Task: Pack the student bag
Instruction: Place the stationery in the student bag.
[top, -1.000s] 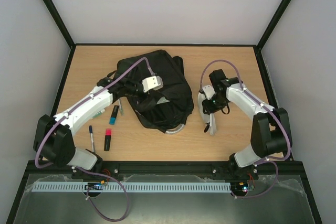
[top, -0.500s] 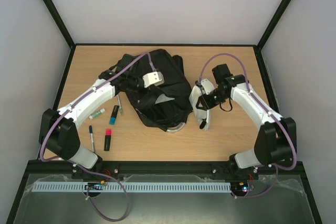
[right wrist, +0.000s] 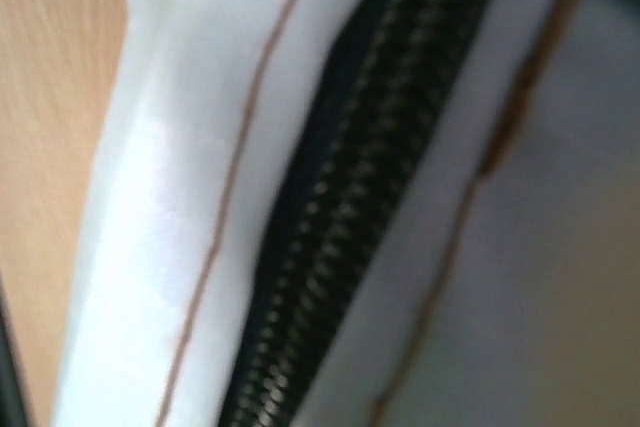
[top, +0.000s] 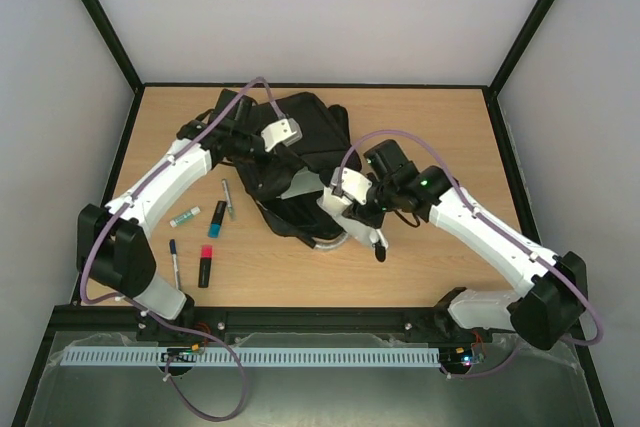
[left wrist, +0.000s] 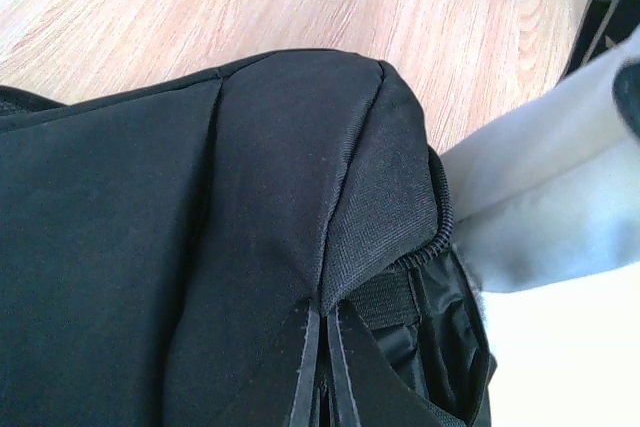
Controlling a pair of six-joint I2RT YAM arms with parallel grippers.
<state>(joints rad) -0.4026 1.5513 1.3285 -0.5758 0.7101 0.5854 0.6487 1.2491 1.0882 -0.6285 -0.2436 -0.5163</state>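
Observation:
The student bag (top: 318, 142) is a black backpack lying at the table's middle back. My left gripper (top: 266, 154) is shut on the fabric at the rim of its opening, holding it up. In the left wrist view the dark fingers (left wrist: 308, 372) pinch the bag (left wrist: 180, 247) beside the zip. My right gripper (top: 366, 197) is shut on a white pouch (top: 347, 209) with a black zip (right wrist: 350, 207), hanging at the bag's near right edge. The pouch (left wrist: 545, 172) also shows beside the opening. The right fingers are hidden in the wrist view.
Left of the bag lie a blue highlighter (top: 216, 219), a pink and black highlighter (top: 205, 266), a dark pen (top: 175, 261), a white marker (top: 184, 217) and a thin pen (top: 228, 198). Black frame posts bound the wooden table (top: 450, 127).
My right arm has carried the white pouch left, from the open table to the bag's edge. My left gripper has pulled the bag's rim up and toward the back left.

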